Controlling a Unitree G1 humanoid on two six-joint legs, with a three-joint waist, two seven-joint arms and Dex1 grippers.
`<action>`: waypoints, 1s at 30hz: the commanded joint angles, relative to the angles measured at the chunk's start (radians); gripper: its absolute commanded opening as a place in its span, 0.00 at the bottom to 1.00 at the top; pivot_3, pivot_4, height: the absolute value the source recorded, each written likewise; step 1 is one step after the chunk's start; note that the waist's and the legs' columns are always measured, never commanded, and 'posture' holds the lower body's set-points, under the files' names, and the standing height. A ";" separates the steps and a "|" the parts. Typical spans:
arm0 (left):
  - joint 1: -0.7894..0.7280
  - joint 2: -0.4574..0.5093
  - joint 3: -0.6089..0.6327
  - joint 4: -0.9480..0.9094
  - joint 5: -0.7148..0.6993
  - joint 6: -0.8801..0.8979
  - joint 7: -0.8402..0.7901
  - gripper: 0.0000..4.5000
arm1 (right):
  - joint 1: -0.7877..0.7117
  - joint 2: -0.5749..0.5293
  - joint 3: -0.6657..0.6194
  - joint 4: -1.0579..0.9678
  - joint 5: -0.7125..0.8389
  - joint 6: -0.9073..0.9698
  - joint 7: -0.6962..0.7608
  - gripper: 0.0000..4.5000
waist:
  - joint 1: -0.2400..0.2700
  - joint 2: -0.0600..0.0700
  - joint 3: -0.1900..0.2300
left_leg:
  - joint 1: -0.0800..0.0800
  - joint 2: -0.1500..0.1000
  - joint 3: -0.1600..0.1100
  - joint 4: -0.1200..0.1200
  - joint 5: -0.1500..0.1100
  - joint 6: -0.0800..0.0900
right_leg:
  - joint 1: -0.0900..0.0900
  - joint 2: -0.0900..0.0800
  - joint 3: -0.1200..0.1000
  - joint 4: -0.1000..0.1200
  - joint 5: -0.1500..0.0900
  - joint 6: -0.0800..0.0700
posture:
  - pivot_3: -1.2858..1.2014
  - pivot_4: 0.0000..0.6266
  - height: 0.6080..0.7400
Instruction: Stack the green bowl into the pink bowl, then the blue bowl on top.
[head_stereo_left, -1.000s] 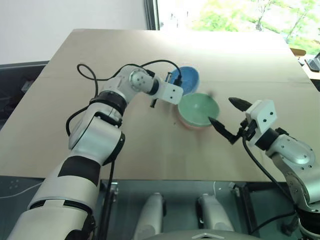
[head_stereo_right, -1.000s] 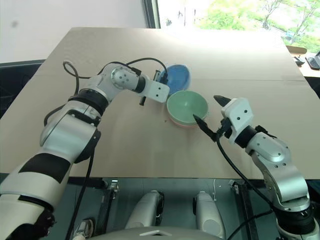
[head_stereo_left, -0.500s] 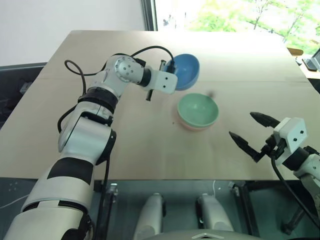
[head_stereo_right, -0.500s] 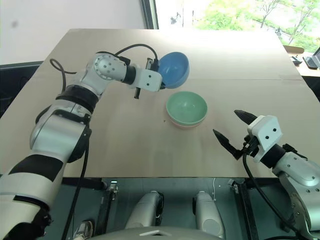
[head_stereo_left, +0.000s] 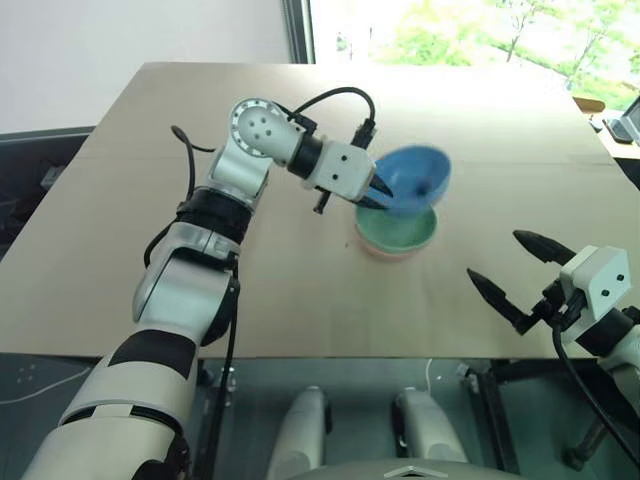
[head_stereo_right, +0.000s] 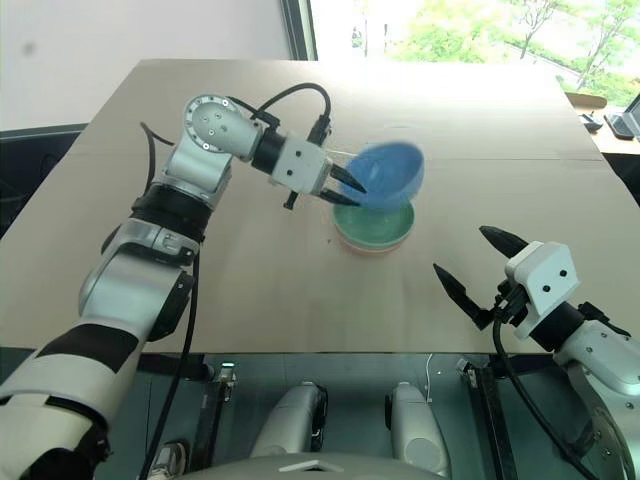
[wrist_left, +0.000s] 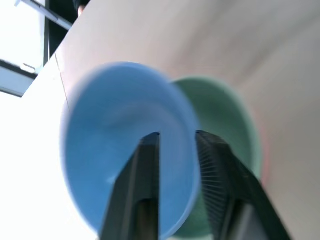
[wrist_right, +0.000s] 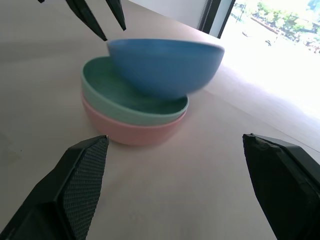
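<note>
Desk: broad, tan matte top, faint seam across far half. Wall: plain white, far left. Window: behind desk, dark frame post at its left edge, bright daylight, green foliage outside. Floor: grey, beneath desk front edge.

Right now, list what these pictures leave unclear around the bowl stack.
- Blue bowl: blurred in the eye views; whether it rests in the green bowl is unclear.
- Pink bowl: inside hidden by the green bowl.
- Left gripper: grip on the rim unclear; left wrist view blurred.
</note>
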 joint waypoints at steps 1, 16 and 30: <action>0.000 -0.007 0.044 -0.079 -0.060 0.082 0.019 0.60 | -0.014 -0.009 -0.017 -0.012 -0.009 -0.032 -0.002 1.00 | 0.003 0.000 0.000 | 0.000 0.000 0.000 0.001 0.000 0.000 | 0.000 0.000 0.000 0.001 0.000 0.000 | 0.52 0.24 1.00; 0.586 0.103 0.380 -0.658 -0.283 0.726 0.508 0.84 | -0.301 0.011 0.257 0.287 -0.072 -0.007 0.045 1.00 | -0.004 0.000 0.000 | 0.014 0.005 0.007 -0.001 0.000 0.000 | 0.007 0.005 0.009 0.005 0.000 0.000 | 0.52 0.24 1.00; 0.973 0.250 0.577 -0.945 -0.332 0.914 0.709 1.00 | -0.252 0.030 0.194 0.231 -0.042 0.018 0.013 1.00 | 0.024 0.000 -0.001 | 0.015 0.005 0.007 -0.001 0.000 0.000 | 0.008 0.004 0.008 0.004 0.000 -0.001 | 0.52 0.24 1.00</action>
